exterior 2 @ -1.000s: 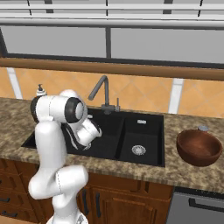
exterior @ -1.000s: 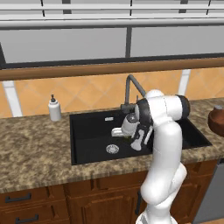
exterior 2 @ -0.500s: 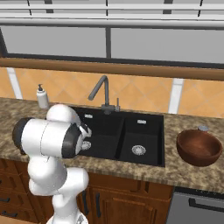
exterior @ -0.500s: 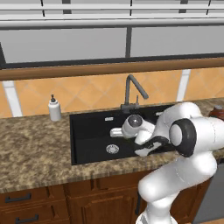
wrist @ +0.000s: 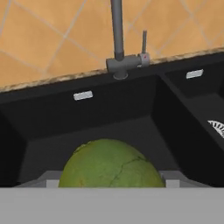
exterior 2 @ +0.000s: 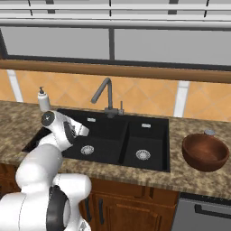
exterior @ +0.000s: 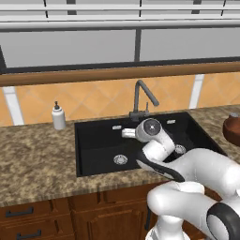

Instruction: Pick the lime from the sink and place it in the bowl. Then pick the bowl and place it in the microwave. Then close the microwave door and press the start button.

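The lime [wrist: 109,164], round and yellow-green, sits between my two grey fingertips [wrist: 47,178] close to the hand camera, above the floor of the black sink [wrist: 131,127]. My gripper [wrist: 111,183] is shut on the lime. In the base views the gripper [exterior: 125,133] [exterior 2: 84,131] hovers over the left basin of the sink [exterior: 98,145] [exterior 2: 149,135], in front of the faucet [exterior: 140,96]. The brown wooden bowl [exterior 2: 204,151] [exterior: 233,129] stands on the counter to the right of the sink. The microwave and its door are out of view.
A white soap dispenser [exterior: 58,116] [exterior 2: 43,100] stands on the granite counter left of the sink. The grey faucet [exterior 2: 104,94] [wrist: 117,35] rises behind the basins. Steel drains [exterior: 120,159] [exterior 2: 143,154] lie in the basin floors. A window and orange tiles back the counter.
The arm has folded down and swung toward the camera, its elbow now low in front of the counter. The hand stays over the left basin.
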